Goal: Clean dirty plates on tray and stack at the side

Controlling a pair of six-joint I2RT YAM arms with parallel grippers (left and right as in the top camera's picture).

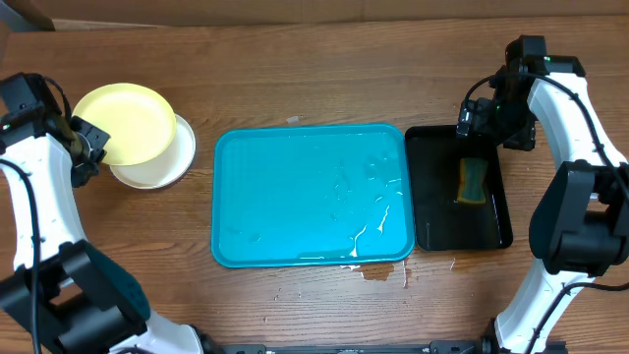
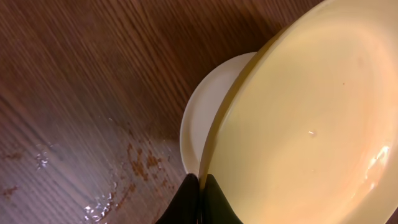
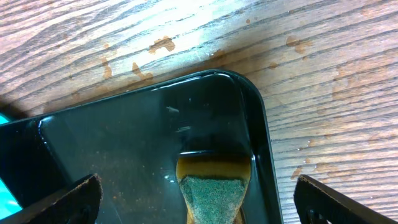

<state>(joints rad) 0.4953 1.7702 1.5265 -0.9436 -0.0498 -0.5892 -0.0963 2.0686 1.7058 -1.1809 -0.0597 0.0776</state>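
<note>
Left hand [image 2: 200, 186]: shut tight on the near rim of the pale yellow-green plate [image 2: 311, 118], dark fingertips [image 2: 180, 208] pressed to either face of the edge. Plate carried just ahead of that hand, above a white plate [image 2: 208, 106] lying flat on the wooden surface [image 2: 81, 74]. Covers part of it from above and sits offset toward the hand. Cannot tell whether touching the white plate, nor whether another plate lies underneath. Orange-brown specks and wet streaks on the surface beside the hand, close to the white plate's rim.

Right hand [image 3: 198, 186]: spread wide, gripping nothing, one finger [image 3: 68, 202] at each lower corner of the wrist view. Hangs over a corner of the glossy black tray [image 3: 124, 137]. Below, between the fingers, a sponge [image 3: 211, 190] with a green top and a yellowish body, lying in the wet black tray. Brownish spots on the surface ahead of the hand, just past the tray corner.

Turquoise tray [image 1: 310, 197]: between the two hands, right beside the black tray on the right hand's side, near the white plate on the left hand's side. Wet, with streaks and drops of water across its floor. Both plates off it, by the left hand.
</note>
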